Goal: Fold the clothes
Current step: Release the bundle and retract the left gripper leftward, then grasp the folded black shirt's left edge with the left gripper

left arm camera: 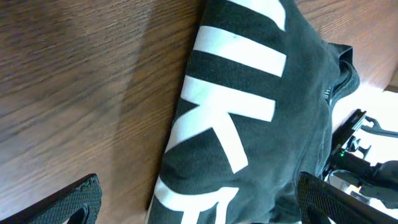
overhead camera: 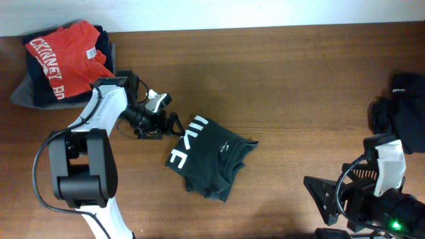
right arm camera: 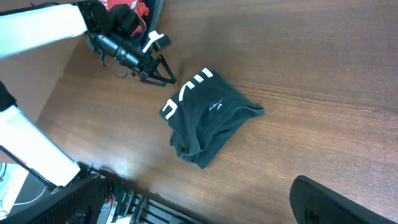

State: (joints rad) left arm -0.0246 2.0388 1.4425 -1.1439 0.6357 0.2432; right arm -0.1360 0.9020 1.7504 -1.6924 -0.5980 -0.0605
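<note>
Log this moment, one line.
left gripper: open, at edge of dark lettered shirt | right gripper: open, empty | dark clothes pile: table's right edge

Observed: the left arm (overhead camera: 105, 109) reaches from its base at the lower left of the overhead view, elbow bent, wrist aimed toward the centre and held low. The left gripper (overhead camera: 174, 126) has its 2 fingers (left arm camera: 68, 202) spread wide, nothing between them. The right arm (overhead camera: 390, 166) sits folded at lower right. The right gripper (overhead camera: 323, 211), held high, is likewise spread wide and empty.

We see soft, matt cloth in the dark T-shirt (overhead camera: 212, 159) on a smooth, faintly glossy wooden table (overhead camera: 299, 79).
</note>
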